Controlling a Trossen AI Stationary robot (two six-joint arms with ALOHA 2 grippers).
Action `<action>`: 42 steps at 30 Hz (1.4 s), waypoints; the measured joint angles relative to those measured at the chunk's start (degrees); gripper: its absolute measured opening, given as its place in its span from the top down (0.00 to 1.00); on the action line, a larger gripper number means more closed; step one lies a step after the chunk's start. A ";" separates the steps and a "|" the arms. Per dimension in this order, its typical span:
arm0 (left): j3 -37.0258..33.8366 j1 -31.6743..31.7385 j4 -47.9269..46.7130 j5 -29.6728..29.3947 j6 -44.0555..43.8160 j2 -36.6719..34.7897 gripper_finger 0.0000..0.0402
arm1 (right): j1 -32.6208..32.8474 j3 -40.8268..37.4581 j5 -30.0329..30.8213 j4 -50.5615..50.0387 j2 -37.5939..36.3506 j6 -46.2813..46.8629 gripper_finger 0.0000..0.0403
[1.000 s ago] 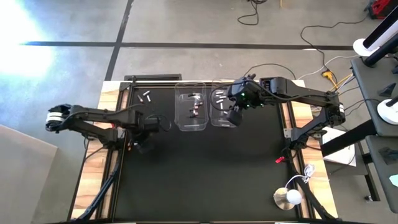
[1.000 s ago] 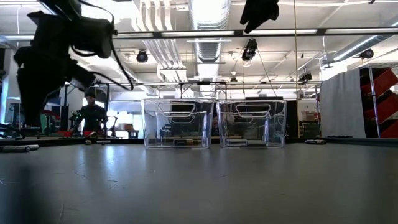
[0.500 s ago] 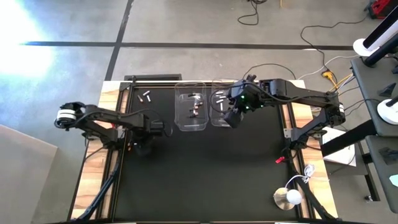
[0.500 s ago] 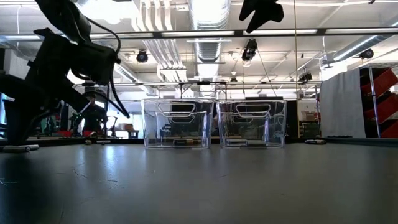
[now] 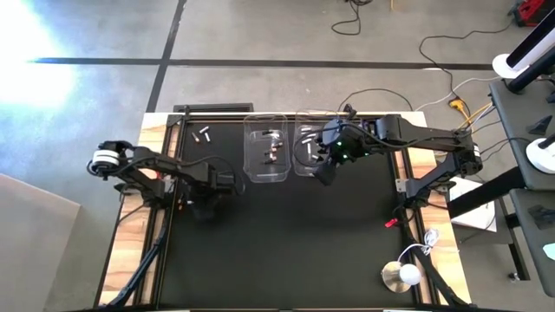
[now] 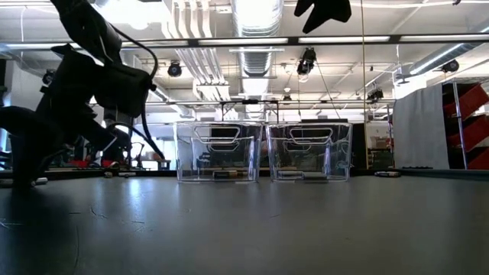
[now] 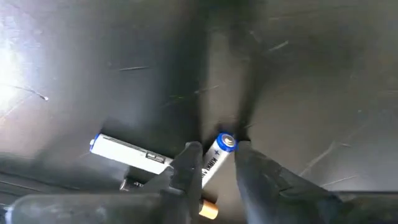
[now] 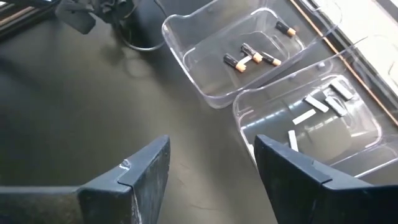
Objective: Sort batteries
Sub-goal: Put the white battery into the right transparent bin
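Overhead, table-level, two close wrist views

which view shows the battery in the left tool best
The left wrist view: the white battery sits between the left tool fingers, close up. High view shows only the arm over it; low view hides it; right wrist view misses it.

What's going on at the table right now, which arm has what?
It is partway through sorting batteries. The left pincer is down at the mat, its fingers around a white battery, with another white battery lying beside it. The right pincer hangs open and empty near the two clear bins: one bin holds dark, copper-tipped batteries, the other bin white ones. A few loose batteries remain at the mat's far-left corner.
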 joint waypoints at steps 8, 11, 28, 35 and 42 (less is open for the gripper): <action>0.54 -2.32 0.65 -0.66 -1.05 0.63 0.97 | 0.14 0.86 0.01 -1.02 0.02 -0.92 0.45; 0.78 -2.35 0.95 -0.69 -1.17 -0.49 0.97 | 0.12 4.64 0.02 -1.08 0.07 -1.83 0.45; 16.68 -2.43 5.00 -5.66 -10.31 -25.86 0.98 | -3.01 9.10 -8.17 7.88 -0.11 -17.10 0.40; 22.23 -0.39 32.02 -9.80 -12.96 -29.78 0.98 | -3.01 -3.36 -12.84 33.55 -0.04 -15.73 0.39; 21.16 2.91 59.84 -9.80 -7.92 -25.42 0.98 | -3.16 -5.60 -12.85 42.93 0.02 -12.84 0.43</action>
